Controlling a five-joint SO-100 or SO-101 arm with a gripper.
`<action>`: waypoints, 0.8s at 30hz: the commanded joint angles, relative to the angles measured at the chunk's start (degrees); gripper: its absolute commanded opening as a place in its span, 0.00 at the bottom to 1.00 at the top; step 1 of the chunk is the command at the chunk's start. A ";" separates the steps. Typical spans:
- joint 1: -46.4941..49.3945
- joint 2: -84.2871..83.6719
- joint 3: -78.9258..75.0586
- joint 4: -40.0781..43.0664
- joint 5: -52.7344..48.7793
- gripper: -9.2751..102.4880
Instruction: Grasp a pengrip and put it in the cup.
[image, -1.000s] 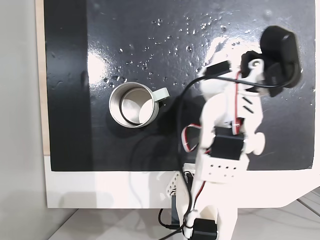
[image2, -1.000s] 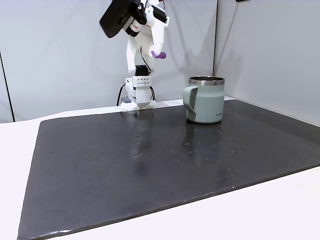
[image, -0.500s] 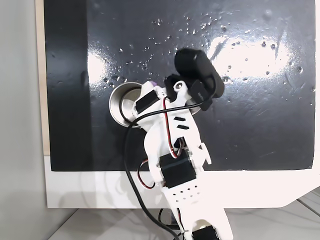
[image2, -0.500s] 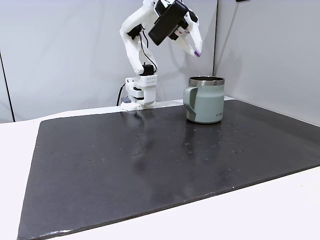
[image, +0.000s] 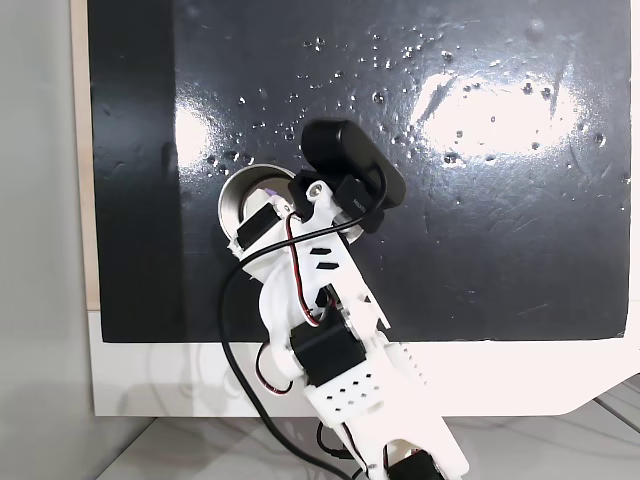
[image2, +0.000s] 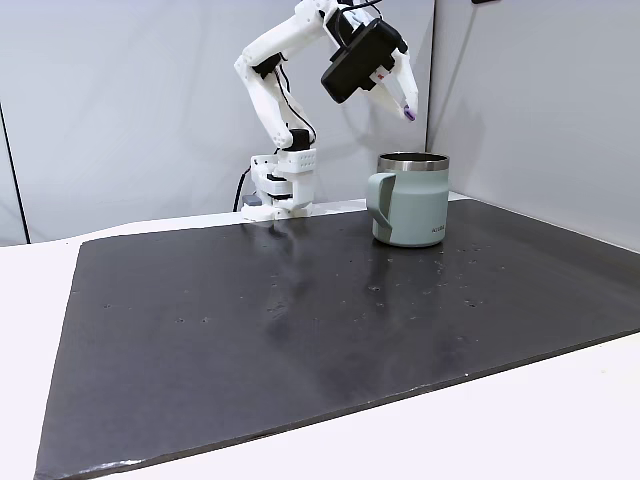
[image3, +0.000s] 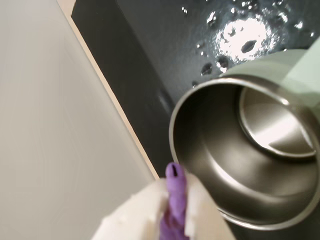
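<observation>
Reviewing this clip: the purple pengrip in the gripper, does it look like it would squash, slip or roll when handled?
The pengrip looks soft and slightly bent between the fingers, so it probably gives under pressure. Being a small cylinder, it would likely roll if dropped on the mat. Held above the cup, it seems very light.

Purple pengrip; silvery cup, pale green outside; white fingers; black mat.

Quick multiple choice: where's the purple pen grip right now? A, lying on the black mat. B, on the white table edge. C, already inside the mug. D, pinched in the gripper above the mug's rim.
D: the pen grip sits between the fingers of the gripper, held in the air just above the open mug, not yet dropped in.
</observation>
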 joint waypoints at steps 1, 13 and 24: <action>0.00 -0.18 -0.09 1.32 0.26 0.22; 0.09 2.81 2.81 1.85 -0.53 0.28; 0.18 3.60 2.29 2.29 -1.67 0.27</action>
